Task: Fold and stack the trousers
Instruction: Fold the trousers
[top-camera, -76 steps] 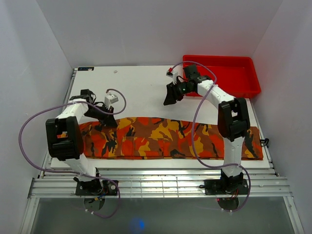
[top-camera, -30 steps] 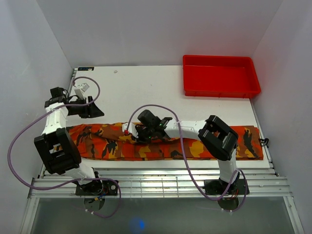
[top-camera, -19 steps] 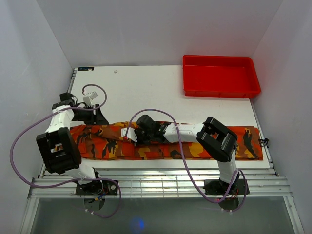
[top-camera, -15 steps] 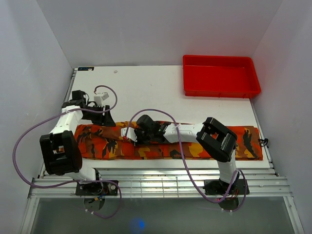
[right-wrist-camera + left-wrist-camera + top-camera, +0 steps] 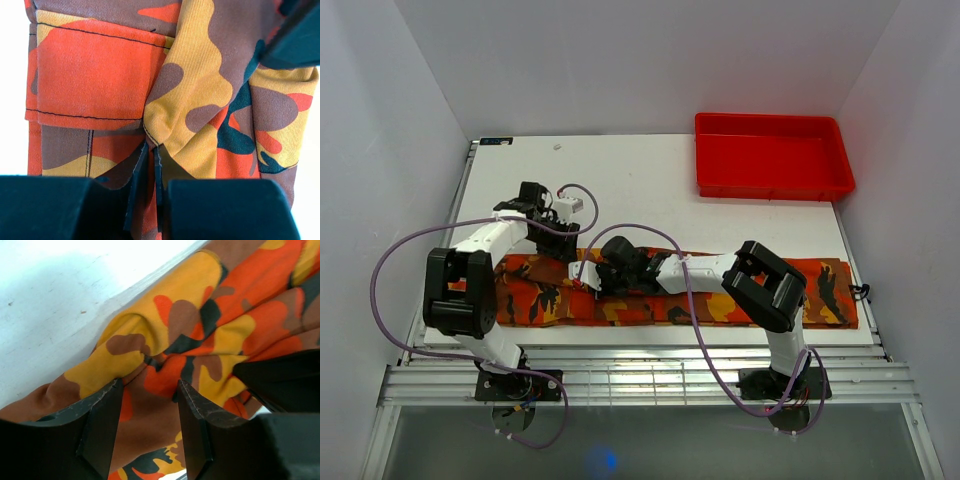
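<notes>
While trousers (image 5: 640,310) lie lengthwise along table (image 5: 620,180) 6 o'clock edge | right gripper (image 5: 150,150) pinched tight on central fold | left gripper (image 5: 148,392) jaws apart, astride cloth toward 9 o'clock | red tray (image 5: 770,185) at 1 o'clock

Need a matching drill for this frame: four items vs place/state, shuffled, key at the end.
Column 1
1. trousers
2. red tray
3. left end effector
4. right end effector

Column 2
A. shut, pinching a fold of the trousers
B. at the far right corner of the table
C. laid out lengthwise along the table's near edge
D. open, fingers apart over the trousers near their far edge

Pairs: 1-C, 2-B, 3-D, 4-A
</notes>
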